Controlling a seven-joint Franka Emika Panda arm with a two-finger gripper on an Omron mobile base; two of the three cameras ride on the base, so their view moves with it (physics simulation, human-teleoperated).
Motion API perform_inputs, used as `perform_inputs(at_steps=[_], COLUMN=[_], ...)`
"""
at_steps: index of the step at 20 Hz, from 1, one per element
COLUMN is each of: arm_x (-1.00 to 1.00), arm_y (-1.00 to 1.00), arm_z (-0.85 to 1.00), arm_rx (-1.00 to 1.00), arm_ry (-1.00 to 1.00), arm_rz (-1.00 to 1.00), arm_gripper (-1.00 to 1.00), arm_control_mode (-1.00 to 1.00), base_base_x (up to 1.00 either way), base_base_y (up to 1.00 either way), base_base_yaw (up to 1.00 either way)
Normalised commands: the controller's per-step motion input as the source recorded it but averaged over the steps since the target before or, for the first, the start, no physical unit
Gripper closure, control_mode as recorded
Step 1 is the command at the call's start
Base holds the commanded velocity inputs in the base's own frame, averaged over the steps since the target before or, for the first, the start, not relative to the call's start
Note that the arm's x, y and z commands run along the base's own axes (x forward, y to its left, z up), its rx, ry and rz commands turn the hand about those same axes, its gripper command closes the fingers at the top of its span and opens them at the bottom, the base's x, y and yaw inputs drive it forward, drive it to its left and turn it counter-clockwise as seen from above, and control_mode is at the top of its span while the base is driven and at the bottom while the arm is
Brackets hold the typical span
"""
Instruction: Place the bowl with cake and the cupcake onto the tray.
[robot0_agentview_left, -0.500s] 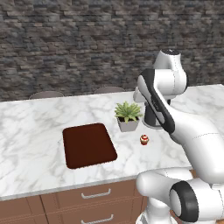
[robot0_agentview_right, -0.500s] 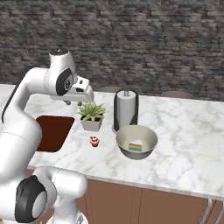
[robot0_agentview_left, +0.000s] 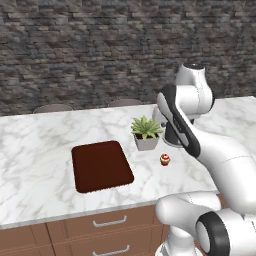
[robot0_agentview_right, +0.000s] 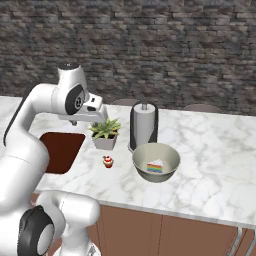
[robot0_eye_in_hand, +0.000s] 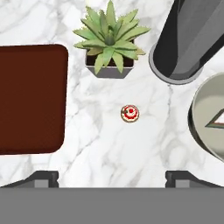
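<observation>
Marble counter (robot0_eye_in_hand: 109, 148) carries the cupcake (robot0_eye_in_hand: 130, 113) beneath the wide-open, empty end effector (robot0_eye_in_hand: 112, 178).

Looked like a home kitchen, rendered rather than real. There was a white marble counter (robot0_agentview_left: 40, 145) over wooden drawers (robot0_agentview_left: 95, 225) with metal handles, and a dark stone wall (robot0_agentview_right: 175, 45) behind it. A paper towel holder (robot0_agentview_right: 144, 125) and a potted plant (robot0_agentview_right: 105, 133) sat on top.

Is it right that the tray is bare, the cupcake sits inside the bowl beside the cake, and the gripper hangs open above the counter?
Not quite. The cupcake stands on the counter, apart from the bowl and the tray, as the hand view shows. The rest holds: tray bare, gripper open above.
</observation>
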Motion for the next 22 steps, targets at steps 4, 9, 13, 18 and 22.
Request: perform_inputs(at_steps=[4,9,13,18,22], arm_x=[-0.01,0.00,0.00,0.00,0.01], arm_y=[0.00,0.00,0.00,0.00,-0.01], arm_z=[-0.46,-0.49,-0.51,-0.41,-0.36], arm_rx=[0.00,0.00,0.00,0.00,0.00], arm_ry=[0.00,0.00,0.00,0.00,0.00], arm_rz=[0.00,0.00,0.00,0.00,0.00], arm_gripper=[-1.00,-1.00,-1.00,-1.00,-1.00], arm_control_mode=[-1.00,-1.00,-1.00,-1.00,-1.00], base_base_x=[0.00,0.00,0.00,0.00,0.00], base_base_y=[0.00,0.00,0.00,0.00,0.00], base_base_yaw=[0.00,0.00,0.00,0.00,0.00])
